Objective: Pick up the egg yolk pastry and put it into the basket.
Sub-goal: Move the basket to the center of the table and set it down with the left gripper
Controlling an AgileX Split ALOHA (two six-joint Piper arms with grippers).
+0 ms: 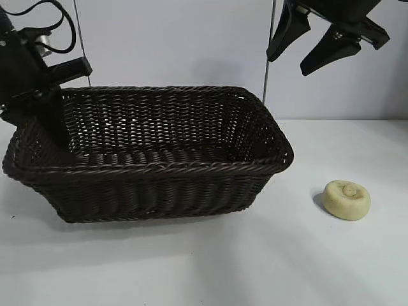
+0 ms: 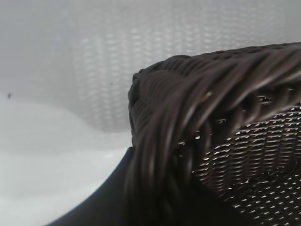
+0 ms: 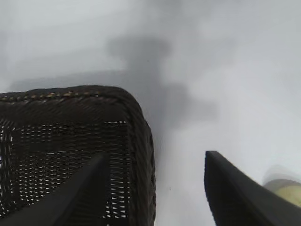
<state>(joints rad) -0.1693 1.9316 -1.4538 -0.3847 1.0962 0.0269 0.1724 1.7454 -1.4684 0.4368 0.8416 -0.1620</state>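
A: Room around the egg yolk pastry?
B: Bare table on every side, open from above.
A: Basket?
B: Mouth open (flared walls all round); left gripper crowds its left-end rim. Right gripper hangs high.

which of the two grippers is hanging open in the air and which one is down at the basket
The right gripper hangs open high above the table. The left gripper is down at the basket's left end.
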